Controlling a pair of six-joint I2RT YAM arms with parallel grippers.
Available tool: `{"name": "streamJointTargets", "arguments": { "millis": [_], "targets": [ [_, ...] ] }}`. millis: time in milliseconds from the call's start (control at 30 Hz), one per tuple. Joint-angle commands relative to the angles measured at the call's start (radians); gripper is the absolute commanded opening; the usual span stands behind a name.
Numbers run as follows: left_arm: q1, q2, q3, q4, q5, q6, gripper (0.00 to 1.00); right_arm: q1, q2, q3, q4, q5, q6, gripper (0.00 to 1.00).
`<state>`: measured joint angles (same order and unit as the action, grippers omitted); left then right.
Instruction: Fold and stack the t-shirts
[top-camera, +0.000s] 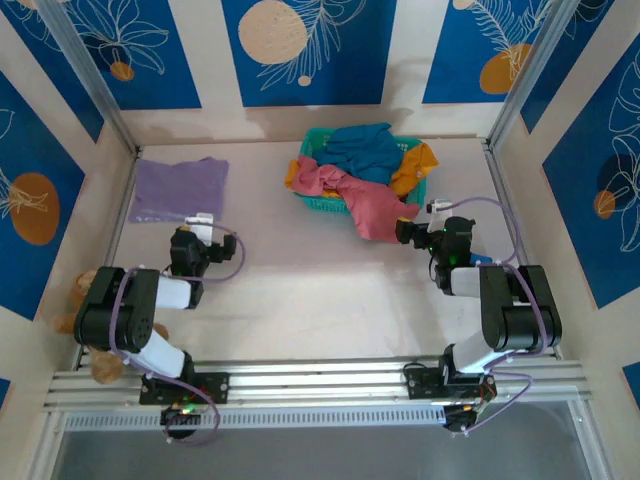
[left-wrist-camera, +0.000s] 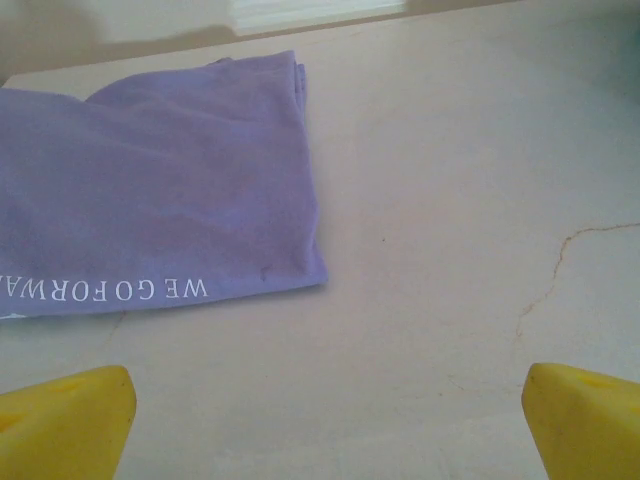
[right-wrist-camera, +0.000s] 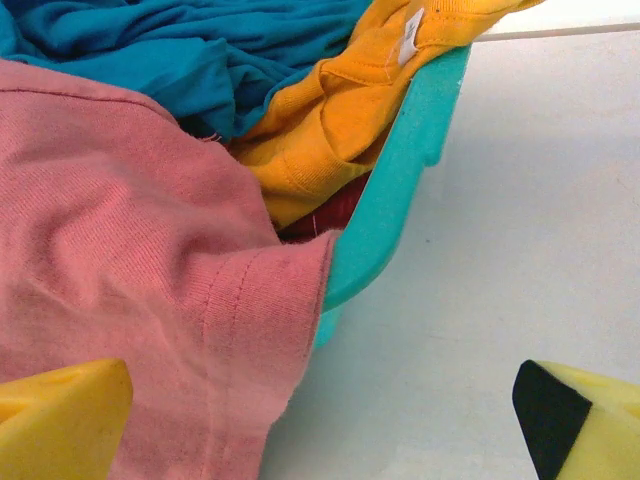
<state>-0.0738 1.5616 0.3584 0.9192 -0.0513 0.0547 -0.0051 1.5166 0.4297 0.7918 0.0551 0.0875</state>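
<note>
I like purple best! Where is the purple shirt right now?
The purple shirt lies flat at the far left of the table in the top view, ahead of the left arm, well apart from the turquoise basket of other shirts.

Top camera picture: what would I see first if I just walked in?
Probably the turquoise basket at the back of the table. It is heaped with a teal-blue shirt, an orange shirt and a rose-pink shirt that spills over its front edge. Next you'd spot the lavender shirt lying flat at the back left, and a small brown teddy bear tucked at the near left edge.
</note>
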Motion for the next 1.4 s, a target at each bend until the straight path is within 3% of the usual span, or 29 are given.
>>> {"name": "streamJointTargets", "arguments": {
  "millis": [0, 1067, 1167, 1367],
  "targets": [
    [0.009, 0.0, 0.022, 0.004, 0.028, 0.0, 0.99, -0.001, 0.005, -0.008, 0.003, -0.002, 0.009, 0.99],
    [-0.002, 0.0, 0.016, 0.017, -0.027, -0.002, 0.99, 0.006, -0.037, -0.007, -0.03, 0.03, 0.012, 0.99],
    [-0.021, -0.045, 0.013, -0.007, -0.156, -0.023, 0.99, 0.019, -0.106, 0.014, -0.131, 0.067, 0.011, 0.99],
    [-0.043, -0.271, 0.062, -0.299, -0.259, -0.047, 0.99, 0.032, -0.28, 0.102, -0.496, 0.141, 0.037, 0.99]
  ]
}}
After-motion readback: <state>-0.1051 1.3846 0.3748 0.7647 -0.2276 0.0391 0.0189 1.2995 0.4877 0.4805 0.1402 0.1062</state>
